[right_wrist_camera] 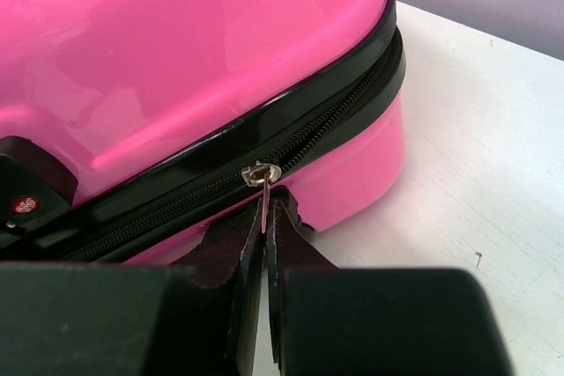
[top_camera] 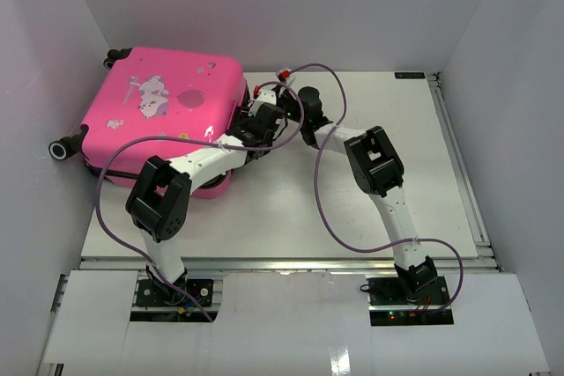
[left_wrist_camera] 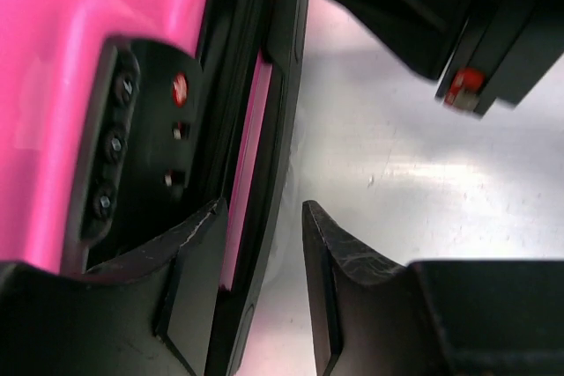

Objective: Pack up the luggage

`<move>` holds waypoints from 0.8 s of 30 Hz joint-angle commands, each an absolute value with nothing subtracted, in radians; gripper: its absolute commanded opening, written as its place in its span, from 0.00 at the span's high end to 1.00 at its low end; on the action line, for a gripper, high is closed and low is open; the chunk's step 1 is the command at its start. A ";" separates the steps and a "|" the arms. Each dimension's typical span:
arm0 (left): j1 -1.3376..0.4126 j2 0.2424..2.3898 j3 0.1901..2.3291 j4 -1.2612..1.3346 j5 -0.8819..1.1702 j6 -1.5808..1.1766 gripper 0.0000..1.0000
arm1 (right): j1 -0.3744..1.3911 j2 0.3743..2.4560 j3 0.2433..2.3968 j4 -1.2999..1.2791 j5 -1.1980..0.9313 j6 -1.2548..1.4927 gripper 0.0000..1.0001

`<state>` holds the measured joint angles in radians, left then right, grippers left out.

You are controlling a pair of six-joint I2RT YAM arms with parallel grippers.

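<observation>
The luggage [top_camera: 163,112], a glossy hot-pink hard-shell case with cartoon prints, lies flat and closed at the table's back left. My right gripper [right_wrist_camera: 267,210] is shut on the thin metal pull of the zipper slider [right_wrist_camera: 263,172], on the black zipper trim near the case's far right corner; from above the right gripper [top_camera: 250,99] meets the case's right side. My left gripper [left_wrist_camera: 262,222] stands open beside the same side, next to the black combination lock [left_wrist_camera: 141,129]. The case's black rim runs between its fingers, close to the left one, unpinched. The left gripper [top_camera: 245,129] sits just nearer than the right.
White walls stand close on the left, back and right. Black wheels [top_camera: 60,149] stick out at the case's left side. Purple cables [top_camera: 322,191] loop over both arms. White tabletop [top_camera: 388,112] stretches right of the case, with a metal rail [top_camera: 463,173] along its right edge.
</observation>
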<state>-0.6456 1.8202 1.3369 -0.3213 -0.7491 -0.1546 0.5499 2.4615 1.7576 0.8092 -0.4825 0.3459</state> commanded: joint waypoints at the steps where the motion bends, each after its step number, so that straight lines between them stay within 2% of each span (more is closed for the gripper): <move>1: -0.595 1.846 1.337 -0.268 -0.722 -0.138 0.49 | 0.496 2.393 1.727 0.839 -0.471 0.316 0.92; 11: -0.563 1.920 1.269 -0.271 -0.619 -0.140 0.51 | 0.486 2.387 1.718 0.839 -0.474 0.310 0.92; 15: -0.549 1.949 1.277 -0.286 -0.637 -0.141 0.51 | 0.487 2.380 1.713 0.839 -0.479 0.307 0.92; 18: -0.531 1.982 1.292 -0.304 -0.591 -0.155 0.55 | 0.486 2.371 1.698 0.845 -0.479 0.307 0.92; 19: -0.529 1.983 1.289 -0.311 -0.575 -0.158 0.59 | 0.486 2.370 1.695 0.845 -0.482 0.307 0.92; 21: -0.529 1.966 1.264 -0.323 -0.552 -0.164 0.89 | 0.486 2.366 1.692 0.839 -0.488 0.303 0.92; 24: -0.529 1.902 1.195 -0.328 -0.533 -0.180 1.00 | 0.488 2.352 1.673 0.833 -0.494 0.302 0.92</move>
